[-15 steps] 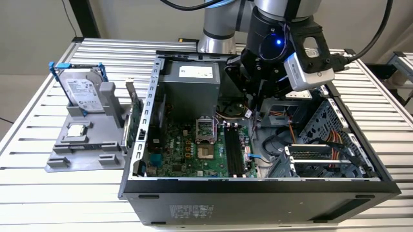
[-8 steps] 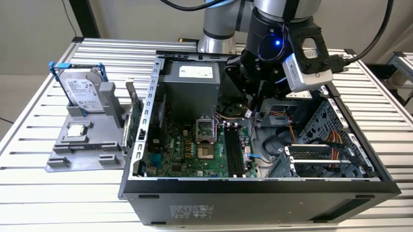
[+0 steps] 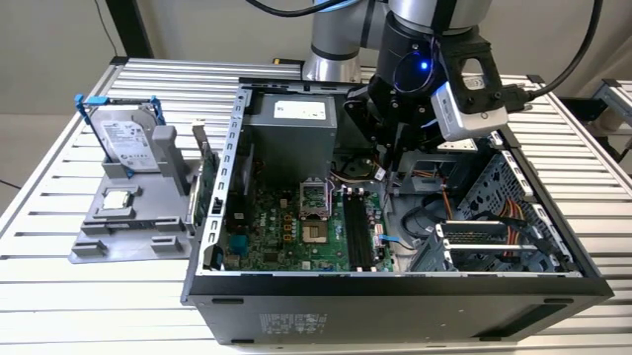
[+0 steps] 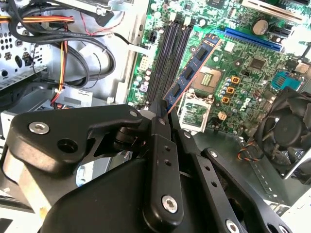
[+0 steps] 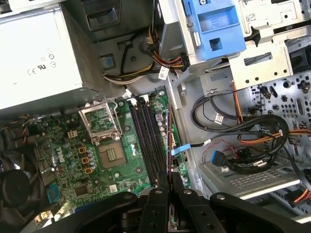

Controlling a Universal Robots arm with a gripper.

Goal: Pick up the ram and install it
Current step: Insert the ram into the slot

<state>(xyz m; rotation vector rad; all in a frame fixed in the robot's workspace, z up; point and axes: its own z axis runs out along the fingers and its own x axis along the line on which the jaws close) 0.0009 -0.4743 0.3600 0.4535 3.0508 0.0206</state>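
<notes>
So in the second wrist view the gripper (image 4: 164, 110) is clamped on one end of the ram (image 4: 192, 68) — the stick hangs tilted over the motherboard (image 4: 245, 77), just beside the black memory slots (image 4: 165, 53), not seated. Further off in the exterior view, the hard drive (image 3: 126, 140) stands on a grey holder (image 3: 129, 229) outside the case (image 3: 395, 303).

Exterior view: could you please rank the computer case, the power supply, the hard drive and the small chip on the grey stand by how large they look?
Largest to smallest:
computer case
power supply
hard drive
small chip on the grey stand
The gaps are plain, so nearness does not change the order.
</notes>
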